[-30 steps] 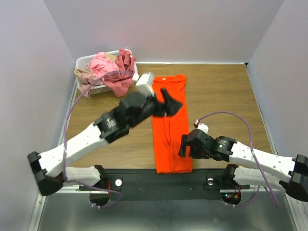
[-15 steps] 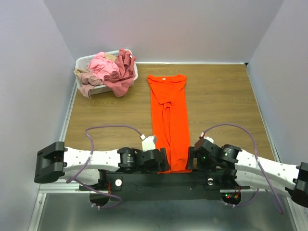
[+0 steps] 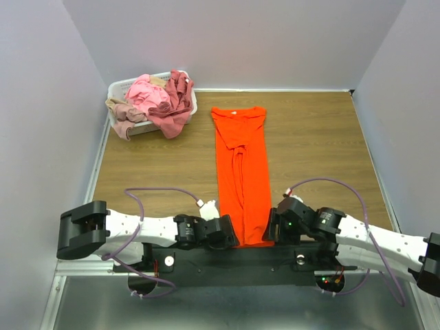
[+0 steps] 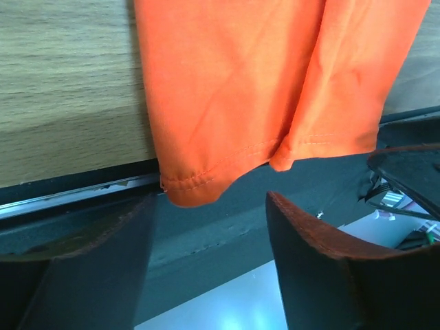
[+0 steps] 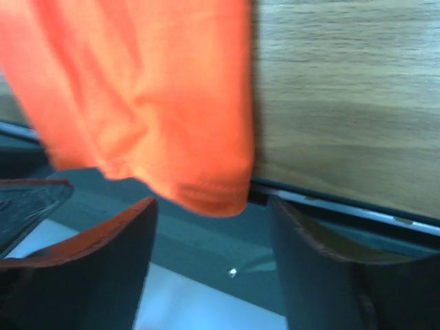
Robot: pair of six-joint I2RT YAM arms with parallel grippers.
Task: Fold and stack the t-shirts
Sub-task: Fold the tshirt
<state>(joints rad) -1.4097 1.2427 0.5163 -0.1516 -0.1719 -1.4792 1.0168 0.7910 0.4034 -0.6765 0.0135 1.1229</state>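
The orange t-shirt lies folded into a long narrow strip down the middle of the table, its hem hanging over the near edge. My left gripper is open and empty at the hem's left corner. My right gripper is open and empty at the hem's right corner. Both hem corners lie between the spread fingers without being pinched. The pink, maroon and beige t-shirts are heaped in the basket at the back left.
The white lattice basket stands at the table's back left corner, with shirts spilling over its front. A black rail runs along the near table edge under both grippers. Grey walls close in the table on three sides.
My left arm has swung from above the shirt's middle down to the near edge. My right gripper has moved down to the hem's right corner. The shirt lies still.
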